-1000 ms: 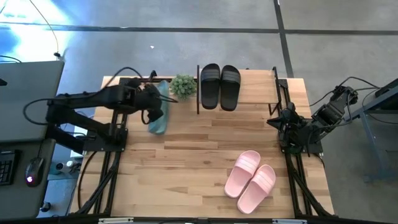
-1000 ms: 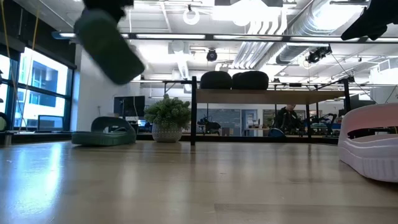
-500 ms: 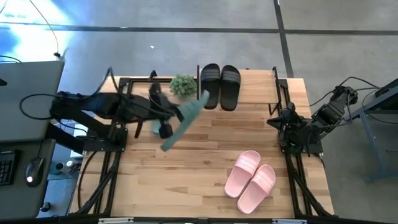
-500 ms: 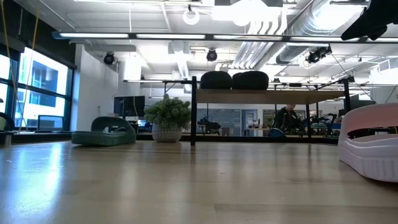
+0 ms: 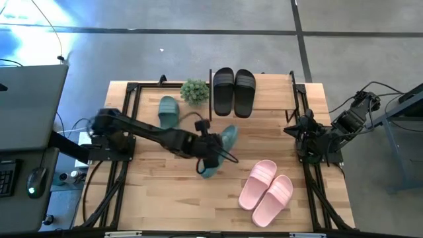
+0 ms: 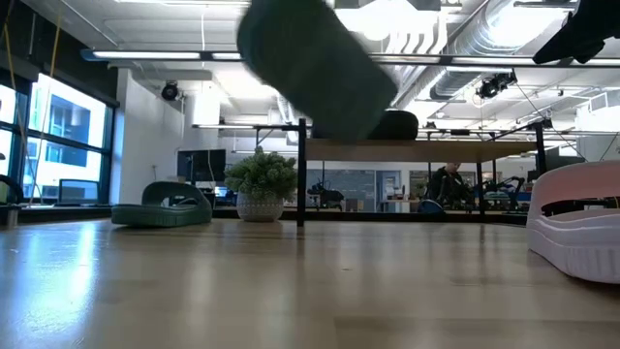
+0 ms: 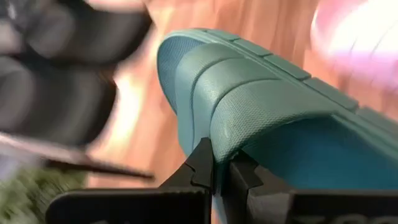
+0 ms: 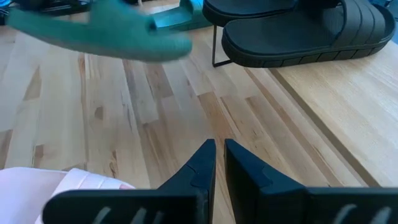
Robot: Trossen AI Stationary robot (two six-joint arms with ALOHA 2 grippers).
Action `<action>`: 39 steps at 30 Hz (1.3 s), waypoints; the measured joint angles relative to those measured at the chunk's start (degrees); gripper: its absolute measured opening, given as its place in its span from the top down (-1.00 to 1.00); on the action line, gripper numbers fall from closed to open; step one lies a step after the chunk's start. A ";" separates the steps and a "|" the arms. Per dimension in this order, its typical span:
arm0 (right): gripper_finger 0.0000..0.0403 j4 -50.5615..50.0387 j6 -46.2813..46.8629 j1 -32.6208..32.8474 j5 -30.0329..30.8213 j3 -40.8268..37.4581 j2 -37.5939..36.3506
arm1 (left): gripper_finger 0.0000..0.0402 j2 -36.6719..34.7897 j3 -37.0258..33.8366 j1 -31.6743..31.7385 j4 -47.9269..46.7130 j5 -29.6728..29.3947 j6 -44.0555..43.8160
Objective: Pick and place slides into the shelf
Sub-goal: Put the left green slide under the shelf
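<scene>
Two teal slides are apart from each other: one teal slide (image 5: 168, 110) lies flat on the counter (image 5: 198, 192) beside the small potted plant (image 5: 195, 90), and the other teal slide (image 5: 220, 150) is held above the middle of the counter by the left end effector (image 5: 209, 153). The left wrist view shows that end effector's fingers (image 7: 202, 163) clamped together on the edge of the strap of this slide (image 7: 261, 118), which hangs tilted. In the low view it shows as a dark blurred shape (image 6: 315, 63) high above the boards. The left arm reaches across the counter from its base at the left side.

The black pair (image 5: 234, 91) sits side by side on the shelf (image 5: 271, 99) at the far edge, at the shelf's left end, next to the plant. The rest of the plank is bare wood. The pink pair (image 5: 266, 192) lies on the counter near the front right, soles down.

The right end effector (image 5: 299, 129) waits at the right edge of the counter, holding nothing; its fingers (image 8: 202, 163) are nearly together, with only a thin gap between them.
</scene>
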 joint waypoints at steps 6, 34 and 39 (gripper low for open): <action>0.88 -0.16 0.00 -0.02 0.01 0.00 -0.04 | 1.00 9.97 2.94 0.04 -3.40 -6.16 -2.98; 0.88 -0.17 0.02 0.00 0.02 0.00 0.02 | 1.00 31.63 29.75 9.16 -22.36 -16.30 17.31; 0.88 -0.17 0.02 -0.01 0.02 0.00 0.02 | 1.00 31.54 29.66 10.78 -20.48 -16.31 19.29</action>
